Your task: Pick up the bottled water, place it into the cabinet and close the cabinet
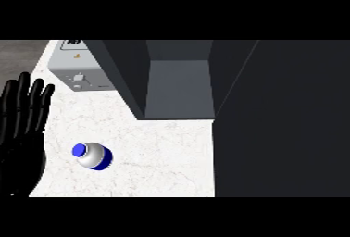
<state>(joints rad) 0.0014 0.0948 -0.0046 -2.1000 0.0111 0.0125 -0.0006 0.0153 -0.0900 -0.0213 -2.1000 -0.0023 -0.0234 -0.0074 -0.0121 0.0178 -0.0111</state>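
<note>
1. 1 hand is showing: the left hand (pixel 21 134) is resting at the view's left edge, fingers straight and pointing up, holding nothing, while the right hand is not appearing anywhere
2. The bottled water (pixel 91 156) is standing just right of that hand on the white counter (pixel 164 152), apart from the fingers, with its blue cap facing upward, so the pick-up is not yet beginning
3. Further back, a grey appliance (pixel 78 69) is sitting at the counter's far left corner, just beside the cabinet's left wall
4. The cabinet (pixel 179 83) is standing open in the middle, its grey inside showing nothing stored, and a wide dark panel (pixel 287 120), probably its open door, is filling the right side
5. As I am judging it, the bottle's rounded body is posing the main risk: straight fingers nudging it sideways could be tipping it or sending it rolling toward the counter's near edge
6. On the way in, the bottle could be clipping the cabinet's left wall, and a bottle left too near the front could be blocking the door from closing
</note>
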